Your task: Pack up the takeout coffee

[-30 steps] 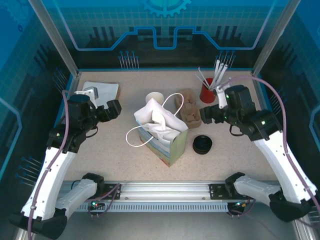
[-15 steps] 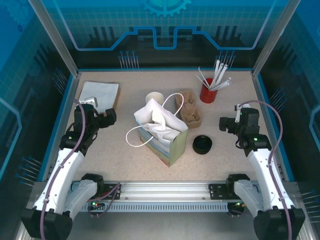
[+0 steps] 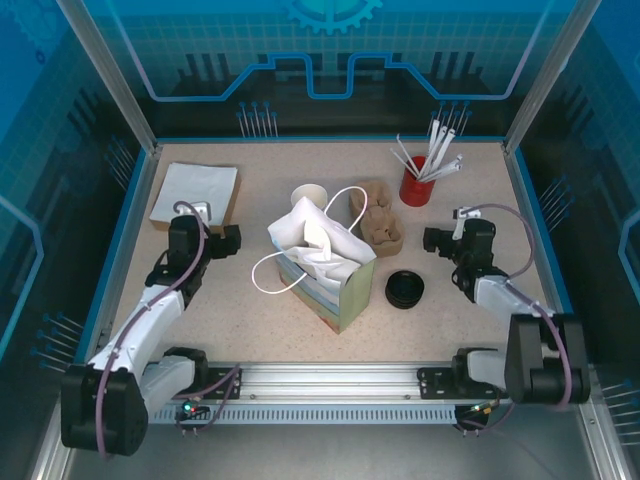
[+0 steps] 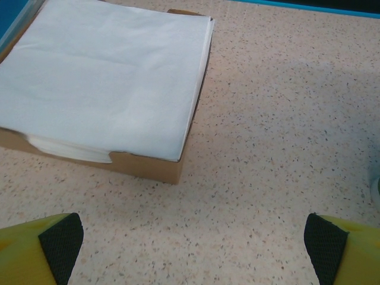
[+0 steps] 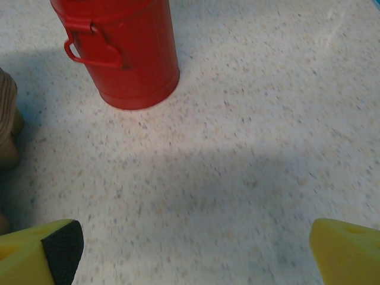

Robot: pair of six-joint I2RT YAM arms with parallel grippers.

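Held low at either side of the table, left fingers and right fingers released and empty, likely readying for the coffee cup standing unlidded just far of the bag, stack of black lids lying near-right

Both arms sit folded low, left gripper and right gripper spread wide, empty.

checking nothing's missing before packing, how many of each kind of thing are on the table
paper cup: 1
stack of black lids: 1
paper bag: 1
pulp carrier: 1
red cup of straws: 1
box of napkins: 1
total: 6
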